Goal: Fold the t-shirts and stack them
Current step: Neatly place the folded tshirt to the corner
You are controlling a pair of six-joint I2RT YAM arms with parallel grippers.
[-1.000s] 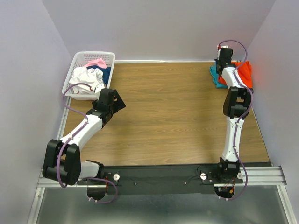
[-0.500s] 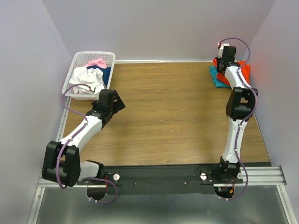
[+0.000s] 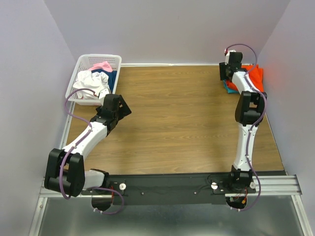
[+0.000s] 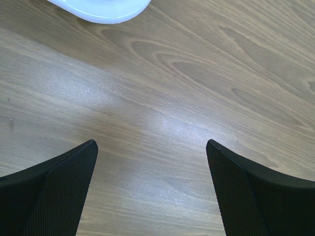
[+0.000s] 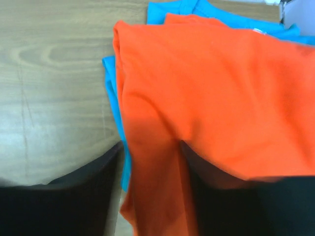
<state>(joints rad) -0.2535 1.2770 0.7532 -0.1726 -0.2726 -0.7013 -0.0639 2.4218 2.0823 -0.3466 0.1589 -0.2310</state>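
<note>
A bright orange-red t-shirt (image 3: 256,73) lies folded on a teal-blue t-shirt (image 3: 228,87) at the table's far right corner. In the right wrist view the orange t-shirt (image 5: 221,88) covers most of the teal one (image 5: 110,83), whose edge shows along the left and top. My right gripper (image 3: 227,73) (image 5: 151,147) hangs over the pile's left edge, its jaws apart with a loose fold of orange cloth between them. My left gripper (image 3: 125,109) (image 4: 151,145) stands wide open over bare wood near the basket, holding nothing.
A white basket (image 3: 81,64) at the far left holds white, pink and navy shirts; its corner (image 4: 98,7) shows in the left wrist view. Walls close in the table at the back and on both sides.
My right gripper has opened its jaws and shifted a little left over the pile. The orange t-shirt has settled on the teal one. The left arm has not moved.
</note>
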